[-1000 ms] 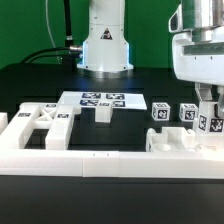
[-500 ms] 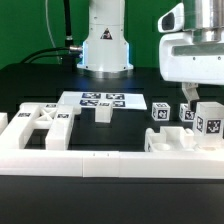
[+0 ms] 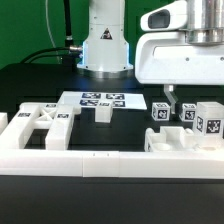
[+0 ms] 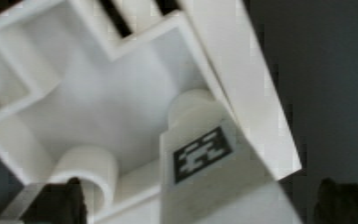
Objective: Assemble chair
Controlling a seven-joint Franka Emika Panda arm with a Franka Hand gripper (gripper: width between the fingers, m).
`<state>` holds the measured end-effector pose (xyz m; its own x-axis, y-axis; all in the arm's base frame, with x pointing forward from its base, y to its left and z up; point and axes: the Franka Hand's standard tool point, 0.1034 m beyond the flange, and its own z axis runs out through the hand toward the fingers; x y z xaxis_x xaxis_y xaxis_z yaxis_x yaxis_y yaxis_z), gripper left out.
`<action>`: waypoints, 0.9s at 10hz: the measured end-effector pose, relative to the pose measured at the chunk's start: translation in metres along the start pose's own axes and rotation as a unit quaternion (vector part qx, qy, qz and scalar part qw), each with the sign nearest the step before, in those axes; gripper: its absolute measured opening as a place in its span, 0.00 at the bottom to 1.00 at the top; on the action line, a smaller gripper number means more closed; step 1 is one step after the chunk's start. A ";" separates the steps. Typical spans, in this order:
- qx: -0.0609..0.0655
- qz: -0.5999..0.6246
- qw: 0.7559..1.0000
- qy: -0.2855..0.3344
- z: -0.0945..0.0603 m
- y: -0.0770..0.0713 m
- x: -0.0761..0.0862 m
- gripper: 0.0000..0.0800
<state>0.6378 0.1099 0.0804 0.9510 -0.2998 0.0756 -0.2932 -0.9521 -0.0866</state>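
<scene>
**Jaws wide above the right-hand parts, with the tall tagged piece between them**

The robot arm (image 3: 105,40) stands at the back of the black table (image 3: 30,85), its wrist hanging over the exterior view's right. The long low border wall (image 3: 70,162) runs along the front. The chair (image 3: 172,148) is not yet one piece, and its parts lie loose just behind that wall. A framed part (image 3: 192,140) sits at the exterior view's right, below the wrist. A cut-out panel (image 3: 40,122) with a crossed opening lies well apart at that view's left. Behind them the marker board (image 3: 100,99) lies flat, with a small block (image 3: 102,114) just in front of it. Behind the framed part stand the tagged cubes (image 3: 160,112), and a taller tagged piece (image 3: 211,122) stands on it.

The gripper (image 3: 185,103) is empty. In the wrist view its fingertips (image 4: 48,203) stand far apart, with dark gaps beside them and nothing clamped. That view looks down on a white frame with posts and one tag (image 4: 202,155).

The likely trouble is in the next descent. One finger (image 3: 168,97) hangs close beside the taller tagged piece, so a drop or sideways move could tip that piece or push it out of reach. The taller tagged piece stands slantwise between the fingertips. Closing without squaring up first could catch a corner and twist the part. Closing on a post rather than a bar could let it slip
</scene>
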 end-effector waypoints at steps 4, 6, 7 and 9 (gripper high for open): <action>-0.032 -0.157 0.987 -0.018 -0.004 -0.007 0.005 0.81; -0.033 -0.199 0.979 -0.021 -0.003 -0.008 0.008 0.49; -0.033 -0.197 0.980 -0.021 -0.003 -0.007 0.007 0.49; -0.033 -0.182 0.983 -0.020 -0.003 -0.008 0.007 0.36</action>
<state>0.6468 0.1147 0.0843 0.9968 0.0618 0.0498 0.0617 -0.9981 0.0040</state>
